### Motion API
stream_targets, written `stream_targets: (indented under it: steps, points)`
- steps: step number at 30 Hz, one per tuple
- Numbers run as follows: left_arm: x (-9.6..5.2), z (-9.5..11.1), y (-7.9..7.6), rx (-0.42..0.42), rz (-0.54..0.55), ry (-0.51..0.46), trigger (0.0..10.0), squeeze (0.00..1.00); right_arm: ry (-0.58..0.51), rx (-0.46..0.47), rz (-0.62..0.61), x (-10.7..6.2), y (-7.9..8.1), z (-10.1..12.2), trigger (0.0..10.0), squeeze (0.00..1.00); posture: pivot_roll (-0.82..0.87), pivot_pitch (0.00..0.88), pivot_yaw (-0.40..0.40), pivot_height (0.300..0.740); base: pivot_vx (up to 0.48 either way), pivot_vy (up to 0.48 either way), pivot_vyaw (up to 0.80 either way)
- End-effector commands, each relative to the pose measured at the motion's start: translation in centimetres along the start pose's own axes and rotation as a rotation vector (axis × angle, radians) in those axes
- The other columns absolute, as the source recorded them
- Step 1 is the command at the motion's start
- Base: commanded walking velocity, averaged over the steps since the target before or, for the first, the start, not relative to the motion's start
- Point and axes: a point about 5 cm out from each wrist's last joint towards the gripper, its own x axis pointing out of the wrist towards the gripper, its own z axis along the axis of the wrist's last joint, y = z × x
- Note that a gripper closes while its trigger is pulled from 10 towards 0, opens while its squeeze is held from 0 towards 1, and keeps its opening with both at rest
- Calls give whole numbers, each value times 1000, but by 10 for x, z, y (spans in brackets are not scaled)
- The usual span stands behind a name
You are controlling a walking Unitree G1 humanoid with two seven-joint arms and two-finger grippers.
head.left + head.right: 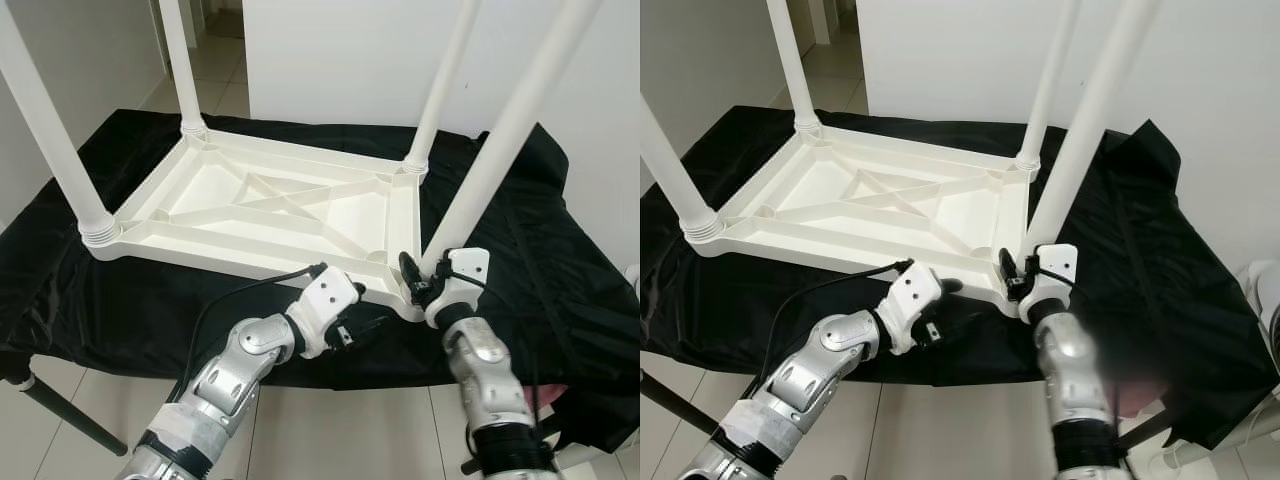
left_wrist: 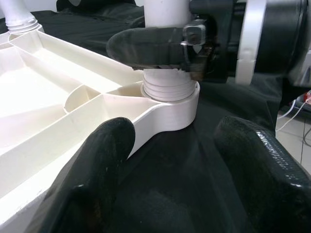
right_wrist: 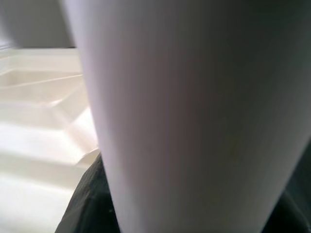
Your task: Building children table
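An upside-down white plastic table top (image 1: 250, 205) lies on a black cloth, with legs standing up at its corners. My right gripper (image 1: 418, 280) is shut on the base of the near right leg (image 1: 500, 150), just above the corner socket (image 2: 167, 104). That leg (image 3: 184, 116) looms close in the right wrist view. My left gripper (image 1: 365, 325) rests open on the cloth in front of the same corner. Its fingers (image 2: 97, 160) straddle bare cloth, a little short of the socket. The leg's threaded end (image 2: 167, 85) sits in the socket.
The other legs stand at the near left (image 1: 50, 130), far left (image 1: 180, 60) and far right (image 1: 445, 80). The black cloth (image 1: 560, 260) drapes over the work surface's edges. Tiled floor lies below the front edge, and a white wall (image 1: 340, 60) rises behind.
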Motion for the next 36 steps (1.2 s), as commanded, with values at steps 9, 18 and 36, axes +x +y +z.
stream_targets:
  steps: [9,18,36]
  points:
    - [-2,-1,0,9,-5,6,10000,0,60,58,-218,-11,-1,-10,10000,0,3,0,-65,740,0,0,0]
    - [-4,-1,0,9,-7,6,10000,0,20,104,-180,-11,4,0,10000,1000,5,0,-62,740,0,0,0]
    - [-3,-2,-2,16,-18,8,10000,0,-15,-30,105,-7,-13,-1,10000,0,1,0,-55,740,0,0,0]
